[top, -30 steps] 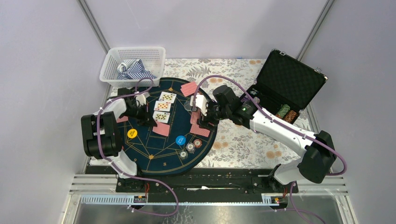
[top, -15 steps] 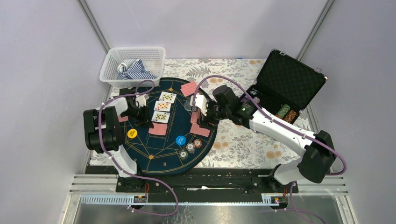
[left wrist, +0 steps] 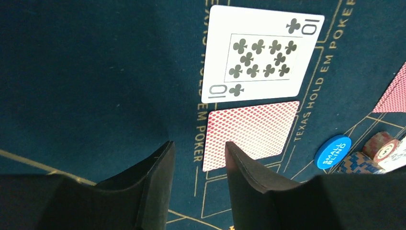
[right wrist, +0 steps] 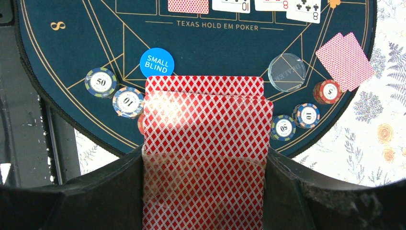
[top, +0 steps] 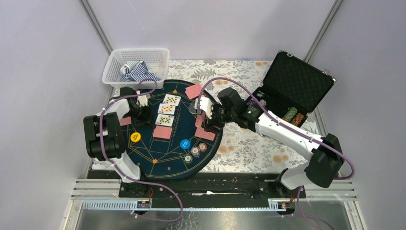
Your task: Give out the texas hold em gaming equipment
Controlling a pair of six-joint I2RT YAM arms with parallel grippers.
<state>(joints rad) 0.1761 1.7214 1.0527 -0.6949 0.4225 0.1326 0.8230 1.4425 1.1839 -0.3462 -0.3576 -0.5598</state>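
Looking down from above, the dark blue round mat with gold lines [top: 146, 155] covers the left half of the floral-clothed table. The left gripper [left wrist: 198, 146] hangs low over the mat at about 10 o'clock from its centre. Its black jaws are parted to a moderate gap with nothing between them. Just past its fingertips a single red-backed card [left wrist: 249, 134] lies flat and face down on the mat. It sits right beside the face-up ten of clubs [left wrist: 261, 52], the nearest of three face-up cards in a row running toward 12 o'clock. Whether a finger touches that face-down card, I cannot tell.

The right gripper [right wrist: 206, 160] hovers over the mat's edge near 3 o'clock, clamped on a stack of red-backed playing cards [right wrist: 206, 110] by the long edges, the top cards slightly out of line.

On the mat, a blue round "small blind" disc [right wrist: 157, 62] lies at 4 o'clock with three round poker chips [right wrist: 100, 81] close by. A clear round disc [right wrist: 286, 72] rests near 2 o'clock beside three more chips [right wrist: 306, 115]. A yellow round disc [top: 135, 137] lies at 9 o'clock. A pair of face-down cards [top: 194, 91] overhangs the rim at 1 o'clock.

Off the mat, an open black foam-lined case [top: 297, 81] stands at 2 o'clock, and a white plastic basket [top: 117, 60] at 11 o'clock.
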